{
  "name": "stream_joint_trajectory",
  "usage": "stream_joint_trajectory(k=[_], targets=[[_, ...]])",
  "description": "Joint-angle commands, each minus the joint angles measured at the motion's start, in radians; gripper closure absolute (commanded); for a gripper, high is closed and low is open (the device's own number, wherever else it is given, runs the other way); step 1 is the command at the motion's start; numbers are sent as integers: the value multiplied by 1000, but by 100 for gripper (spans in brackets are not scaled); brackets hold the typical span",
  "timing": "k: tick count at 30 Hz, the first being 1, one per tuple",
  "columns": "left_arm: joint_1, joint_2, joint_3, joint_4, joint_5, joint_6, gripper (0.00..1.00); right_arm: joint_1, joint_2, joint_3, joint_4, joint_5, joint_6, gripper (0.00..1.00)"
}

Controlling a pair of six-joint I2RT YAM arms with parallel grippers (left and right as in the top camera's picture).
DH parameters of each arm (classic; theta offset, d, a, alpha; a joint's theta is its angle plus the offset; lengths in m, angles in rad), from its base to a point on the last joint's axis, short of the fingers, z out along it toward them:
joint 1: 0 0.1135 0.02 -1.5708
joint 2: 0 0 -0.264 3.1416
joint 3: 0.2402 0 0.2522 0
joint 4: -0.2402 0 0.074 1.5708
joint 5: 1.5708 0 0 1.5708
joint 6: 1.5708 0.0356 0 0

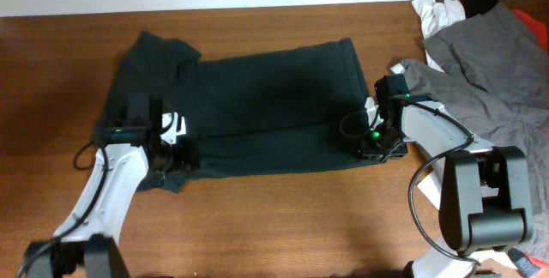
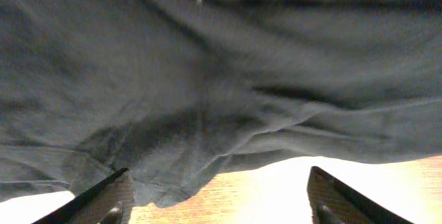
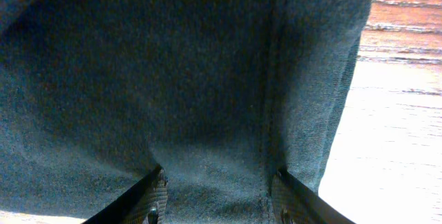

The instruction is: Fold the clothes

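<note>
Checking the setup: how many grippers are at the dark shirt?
2: left gripper at the lower-left corner of the dark shirt, right gripper at its lower-right corner; none hidden.

White-and-black arms (image 1: 111, 184), black cables (image 1: 86, 154)

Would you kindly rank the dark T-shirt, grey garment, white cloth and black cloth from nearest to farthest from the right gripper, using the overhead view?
1. dark T-shirt: its right hem lies at the right gripper.
2. grey garment: just beyond, to the right.
3. white cloth: at the far edge.
4. black cloth: farther right along that edge.
</note>
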Motion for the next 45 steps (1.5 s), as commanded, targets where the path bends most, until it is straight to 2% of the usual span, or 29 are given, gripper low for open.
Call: stream_joint_trajectory(k=[1,3,11,17,20,21,26,27,28,29,37,42,44,45], targets=[[-4,69,-18,17,-28,13,28,6,13,-15,5,17,11,46],[-4,103,-18,24,-28,13,32,6,13,-15,4,16,11,46],[-6,145,-18,80,-28,13,35,6,13,-15,4,16,11,46],[-13,145,-18,88,-28,13,53,6,13,-15,4,16,11,46],[-17,145,-18,88,-28,14,72,6,13,-15,4,16,11,46],[-18,145,-18,88,-28,13,75,6,13,-15,3,16,11,46],[-17,145,-18,89,-28,13,77,6,13,-15,1,16,11,46],[-18,145,-18,91,-27,13,75,6,13,-15,1,15,11,46],[-20,145,-18,91,-27,13,65,6,13,-15,0,13,11,46],[-20,145,-18,92,-27,13,63,6,13,-15,0,13,11,46],[-44,145,-18,108,-28,13,65,6,13,-15,-2,13,11,46],[-50,145,-18,111,-29,13,84,6,13,-15,-4,13,11,46],[-50,145,-18,115,-29,13,98,6,13,-15,-5,13,11,46],[-50,145,-18,119,-29,13,100,6,13,-15,-5,13,11,46]])
